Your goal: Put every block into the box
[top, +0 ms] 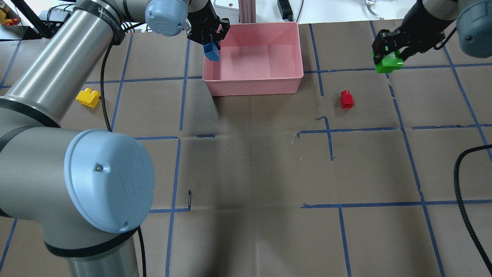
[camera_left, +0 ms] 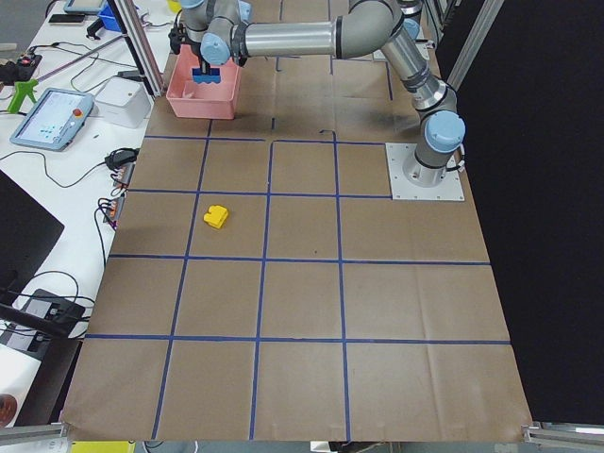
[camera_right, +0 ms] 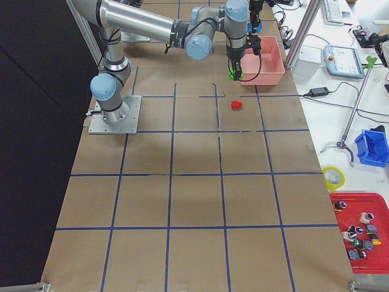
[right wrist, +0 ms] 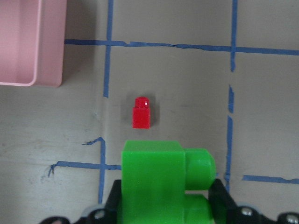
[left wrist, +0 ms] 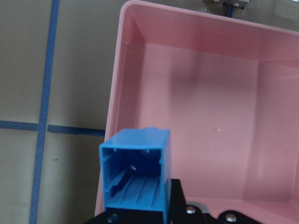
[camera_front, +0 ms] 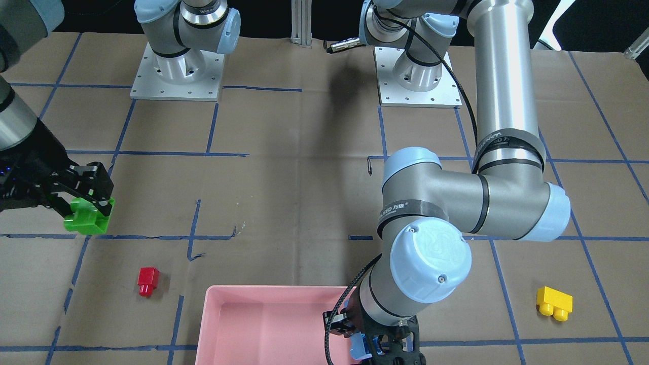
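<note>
The box (top: pixel 253 86) is sitting at the far middle of the table (top: pixel 250 173), its pink floor showing bare in my left wrist view. My left gripper (top: pixel 209 40) is clamping the blue block (top: pixel 211 52) and holding it over the box's left rim. The block's hollow underside is facing the wrist camera, so its studs are hidden. My right gripper (top: pixel 389 57) is pinching the green block (top: pixel 389 64) to the right of the box; it is clearing the table. The red block (top: pixel 346 99) is lying near-right of the box, and the yellow block (top: pixel 88 97) is lying well to its left. The front-facing view is cutting off my left gripper at its lower edge. Both my arms are reaching far across, wrists pointing down.
</note>
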Available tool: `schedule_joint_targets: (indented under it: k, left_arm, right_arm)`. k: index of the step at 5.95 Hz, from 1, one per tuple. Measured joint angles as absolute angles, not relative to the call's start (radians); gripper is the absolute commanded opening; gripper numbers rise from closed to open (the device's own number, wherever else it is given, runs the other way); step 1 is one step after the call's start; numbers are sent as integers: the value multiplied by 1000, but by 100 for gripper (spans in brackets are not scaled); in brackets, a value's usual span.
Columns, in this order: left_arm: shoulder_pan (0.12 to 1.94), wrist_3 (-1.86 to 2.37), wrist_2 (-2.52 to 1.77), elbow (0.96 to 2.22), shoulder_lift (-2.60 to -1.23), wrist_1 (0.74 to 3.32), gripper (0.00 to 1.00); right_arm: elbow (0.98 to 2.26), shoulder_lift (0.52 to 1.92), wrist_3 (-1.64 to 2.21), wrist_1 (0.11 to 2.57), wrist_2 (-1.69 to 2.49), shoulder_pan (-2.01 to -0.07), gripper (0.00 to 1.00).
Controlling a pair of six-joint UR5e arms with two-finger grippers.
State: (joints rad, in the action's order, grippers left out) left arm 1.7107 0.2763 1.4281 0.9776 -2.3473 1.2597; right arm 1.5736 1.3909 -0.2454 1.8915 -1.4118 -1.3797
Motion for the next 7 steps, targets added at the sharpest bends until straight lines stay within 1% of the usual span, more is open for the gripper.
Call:
schedule_joint_targets:
  k: [1, 2, 5, 7]
  left_arm:
    - [1721, 304, 1421, 979, -2376, 1227, 61]
    - [1730, 322, 1421, 982, -2393, 1200, 100]
    - [1734, 392, 1418, 975, -2379, 1173, 100]
    - [1673, 335, 1422, 979, -2281, 1234, 100]
  right_arm:
    - [1569, 1361, -179, 1942, -1358, -1422, 5]
    - [1554, 1334, -115, 1996, -1325, -1461, 6]
    - [1480, 1254, -72, 2060, -1208, -1523, 6]
    - [1370, 1162, -69, 2078, -1111, -1565, 8]
